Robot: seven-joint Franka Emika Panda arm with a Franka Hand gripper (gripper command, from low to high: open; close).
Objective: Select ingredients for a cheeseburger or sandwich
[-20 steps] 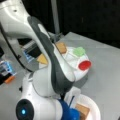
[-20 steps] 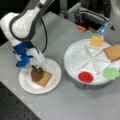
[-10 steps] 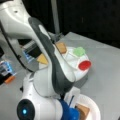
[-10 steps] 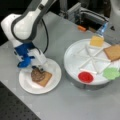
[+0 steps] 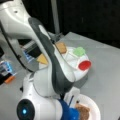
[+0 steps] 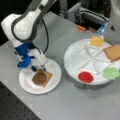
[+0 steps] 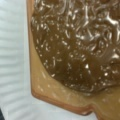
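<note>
Two plates shared the grey table [image 6: 75, 105] in a front view: a small white plate [image 6: 53, 85] at the view's left and a large divided tray [image 6: 72, 60] at its right. On the small plate lay a toast square [image 6: 47, 78] with the dark patty [image 6: 38, 77] on top of it. My gripper [image 6: 41, 68] hung just above that stack, its tips close to the patty's upper edge; my fingers were spread wide, but I could not tell whether they touched the patty. The wrist view showed only the patty's glossy surface, the toast's corner and white plate beneath, with no fingertip in sight. On the tray sat the cheese square [image 6: 96, 41], a second toast [image 6: 113, 52] cut off by the frame's right edge, a green leafy piece [image 6: 111, 73] and a red disc [image 6: 85, 77]. In a front view my own arm [image 5: 53, 65] hid most of the tray and small plate.
</note>
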